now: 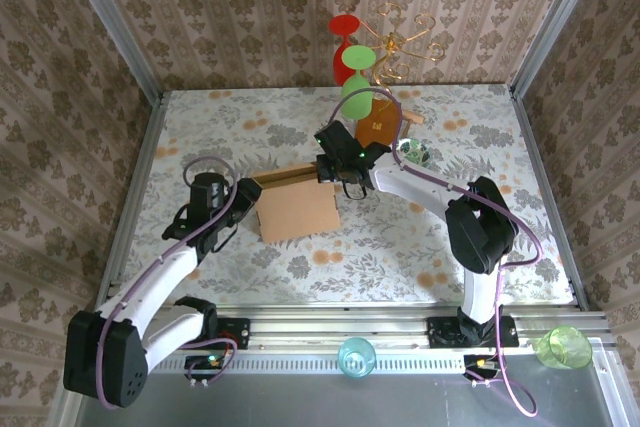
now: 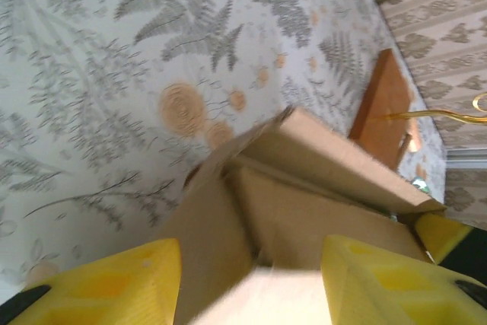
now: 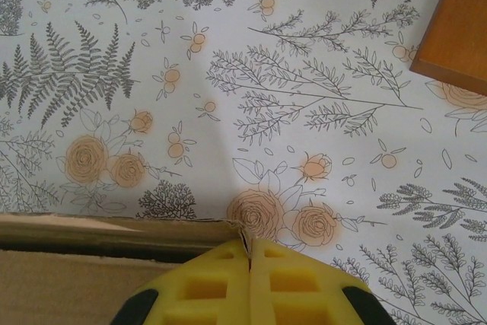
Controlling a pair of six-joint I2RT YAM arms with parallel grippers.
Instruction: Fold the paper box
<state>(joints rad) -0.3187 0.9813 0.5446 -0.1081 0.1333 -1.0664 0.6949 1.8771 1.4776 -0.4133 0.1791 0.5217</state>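
Top view: paper box [image 1: 298,207] lies on flowery table [image 1: 200,127], about mid-table, its back wall raised along the far edge. Left claw [image 1: 248,194] is at the box's left edge, right claw [image 1: 338,175] at its far right corner. Orange board [image 1: 380,129] sits just beyond the right claw, apart from the box. Blue cup [image 1: 356,357] and green cup [image 1: 563,347] stand on the near rail.

Left wrist view: left claw [image 2: 251,258] has yellow fingers [image 2: 114,283] spread wide w/ the box [image 2: 304,203] filling the gap between them. Can't tell if they press on it. Box walls are up, one flap leaning over the top. Board [image 2: 384,108] lies past the box, near the wall.

Right wrist view: right claw [image 3: 249,264] is closed tight, fingers [image 3: 205,287] meeting on a thin cardboard edge at the box's [image 3: 84,283] corner. Box runs off to the left along the bottom. Board [image 3: 456,20] is at upper right, well apart from the claw.
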